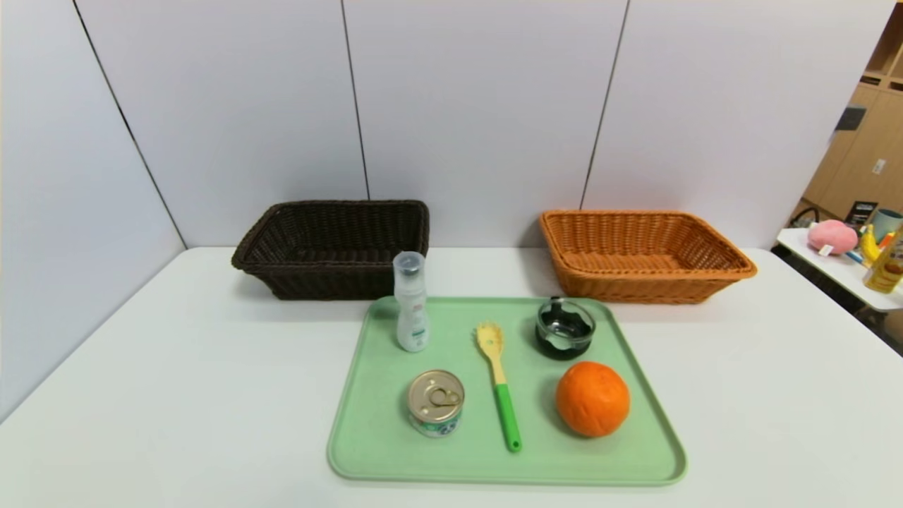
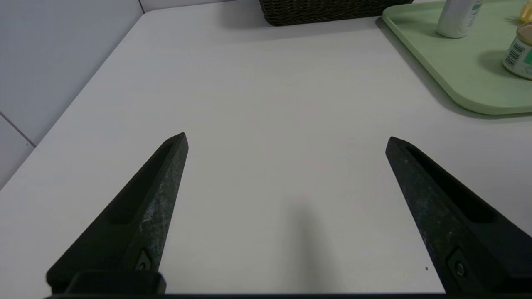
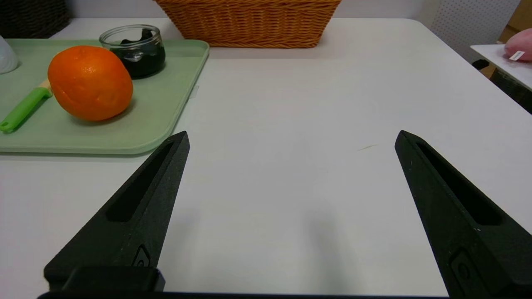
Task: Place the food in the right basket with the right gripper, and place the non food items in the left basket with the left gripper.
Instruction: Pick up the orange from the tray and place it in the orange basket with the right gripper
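On the green tray (image 1: 635, 451) lie an orange (image 1: 592, 398), a tin can (image 1: 436, 402), a white bottle (image 1: 410, 302) standing upright, a yellow pasta spoon with a green handle (image 1: 499, 384) and a dark glass dish (image 1: 565, 327). Behind the tray stand the dark brown left basket (image 1: 331, 247) and the orange-tan right basket (image 1: 642, 255), both holding nothing. My left gripper (image 2: 286, 139) is open over bare table to the tray's left, nothing between its fingers. My right gripper (image 3: 293, 137) is open over bare table to the tray's right, near the orange (image 3: 90, 83). Neither gripper shows in the head view.
The white table (image 1: 176, 395) is walled by grey panels at the back and left. A side table (image 1: 839, 271) with a pink toy and bottles stands off to the right. Bare tabletop lies on both sides of the tray.
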